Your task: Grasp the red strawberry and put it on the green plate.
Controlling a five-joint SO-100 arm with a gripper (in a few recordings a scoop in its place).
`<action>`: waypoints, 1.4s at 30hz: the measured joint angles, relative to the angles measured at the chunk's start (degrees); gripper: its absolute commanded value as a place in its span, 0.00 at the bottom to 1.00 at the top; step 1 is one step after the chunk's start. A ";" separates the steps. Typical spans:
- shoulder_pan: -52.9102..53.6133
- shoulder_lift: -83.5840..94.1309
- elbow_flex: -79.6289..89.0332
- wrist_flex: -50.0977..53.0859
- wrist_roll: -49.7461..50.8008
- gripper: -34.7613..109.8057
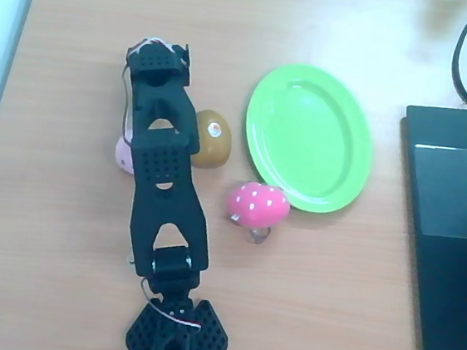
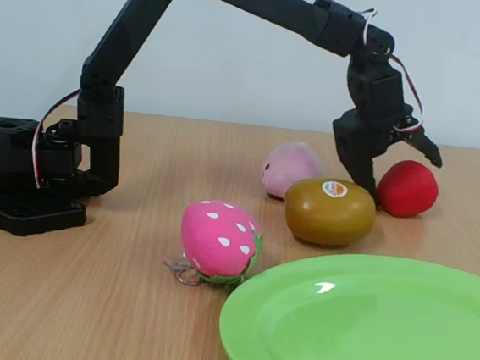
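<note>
In the fixed view, nearest the camera lies the green plate [image 2: 362,328], a bright lime oval with a raised rim, flat on the wooden tabletop [image 2: 109,304]. In the overhead view its long axis runs from upper left to lower right [image 1: 308,137].

Just left of the plate's near rim sits a pink white-dotted toy [image 2: 217,239] with a small metal ring at its base; from above it touches the plate's lower-left edge [image 1: 257,205].

Behind the plate, a brown kiwi [image 2: 329,211] with a small sticker lies on its side, its long axis across the fixed view. A pale pink round toy [image 2: 290,168] rests behind the kiwi, to its left.

Also behind the plate is the red strawberry [image 2: 407,188], plain matte red, rounded, resting on the tabletop just right of the kiwi. I cannot tell which way its tip points.

My claw [image 2: 391,156] hangs over the strawberry, fingers spread: one black finger comes down between kiwi and strawberry, the other sticks out above the strawberry's top right. Neither finger clearly presses the fruit.
</note>
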 measured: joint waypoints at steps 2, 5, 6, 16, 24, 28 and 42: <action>-0.09 0.00 -0.09 0.00 0.44 0.58; -0.26 0.00 -0.09 0.00 0.53 0.56; -0.18 0.00 -0.09 0.00 0.53 0.54; 0.26 -0.26 -0.97 -1.58 3.43 0.38; 0.79 -0.18 -1.32 -2.02 5.10 0.35; 1.32 2.72 -1.14 -1.58 6.86 0.35; 19.60 46.14 11.34 8.35 8.61 0.37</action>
